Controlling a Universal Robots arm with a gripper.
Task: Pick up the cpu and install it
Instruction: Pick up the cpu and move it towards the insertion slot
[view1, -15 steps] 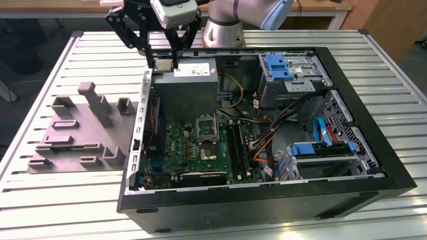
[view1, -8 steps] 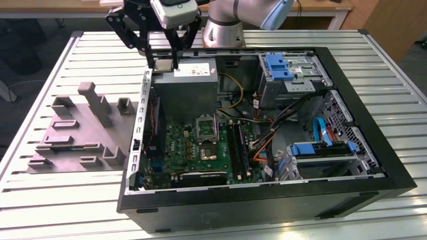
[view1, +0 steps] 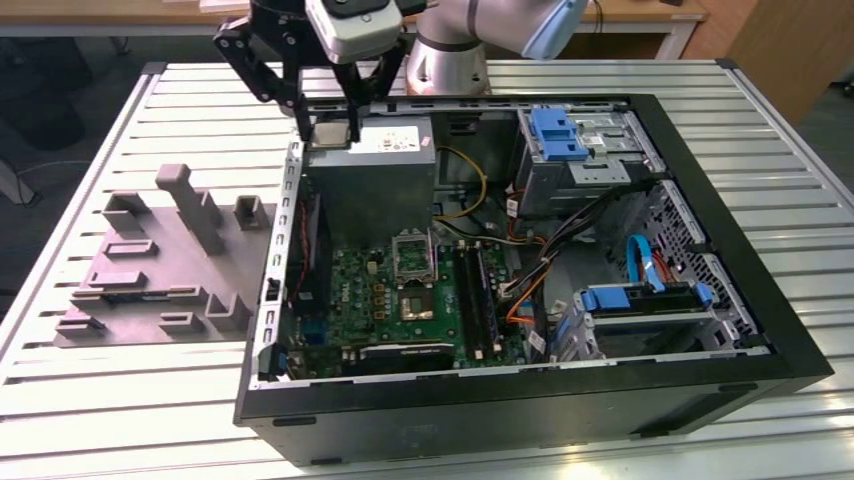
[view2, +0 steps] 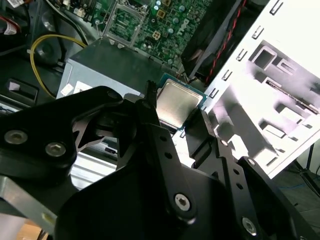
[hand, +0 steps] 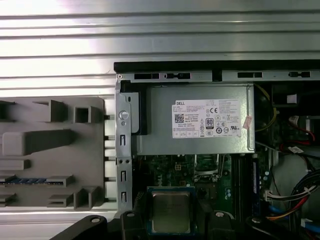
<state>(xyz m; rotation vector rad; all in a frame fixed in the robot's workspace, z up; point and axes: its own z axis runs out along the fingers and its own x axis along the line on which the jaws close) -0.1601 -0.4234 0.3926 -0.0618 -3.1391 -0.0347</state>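
Closes black fingers (view2: 201, 127) of the gripper (view2: 175, 109) on two opposite edges of the cpu (view2: 175, 100), narrowed to the chip's width, silver lid facing outward. Hangs over the grey power supply (hand: 195, 120), at about eleven o'clock of the open computer case (view1: 747, 300) in the exterior view. Has the socket (view1: 414, 258) on the green motherboard (view1: 387, 300) off toward five o'clock, and the grey moulded tray (view1: 147, 270) outside the case toward seven o'clock.
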